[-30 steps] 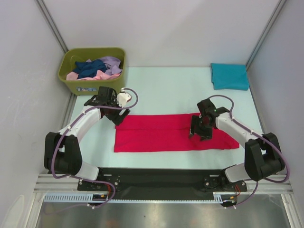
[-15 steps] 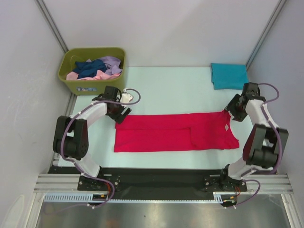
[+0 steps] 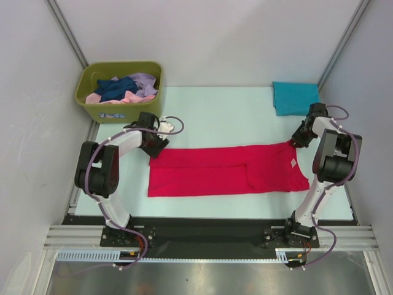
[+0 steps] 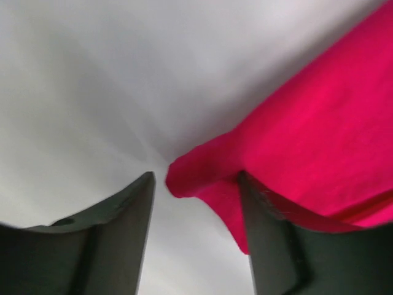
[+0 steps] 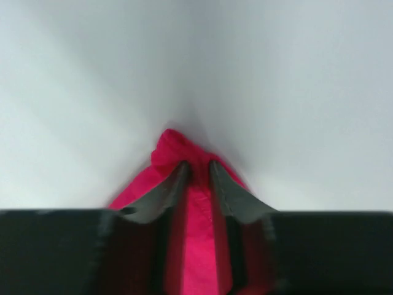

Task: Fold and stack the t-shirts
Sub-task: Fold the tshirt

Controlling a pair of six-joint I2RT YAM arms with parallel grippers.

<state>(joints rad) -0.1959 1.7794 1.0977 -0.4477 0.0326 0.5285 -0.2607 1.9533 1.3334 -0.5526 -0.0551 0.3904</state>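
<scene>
A bright red t-shirt (image 3: 227, 171) lies folded into a long band across the middle of the table. My left gripper (image 3: 155, 147) sits at its far left corner. In the left wrist view the jaws stand apart around that red corner (image 4: 196, 178), and the right finger (image 4: 270, 239) rests against the cloth. My right gripper (image 3: 293, 142) is at the far right corner. In the right wrist view its narrow fingertips (image 5: 178, 178) pinch a raised fold of the red cloth (image 5: 172, 144). A folded teal t-shirt (image 3: 296, 98) lies at the back right.
An olive-green bin (image 3: 116, 112) at the back left holds navy, pink and lavender tees. White walls and metal posts close in both sides. Both arms bend outward along the table's side edges.
The right arm swung from the middle of the red t-shirt out to its far right corner and closed on it. The left gripper settled at the far left corner, its jaws narrowing.
</scene>
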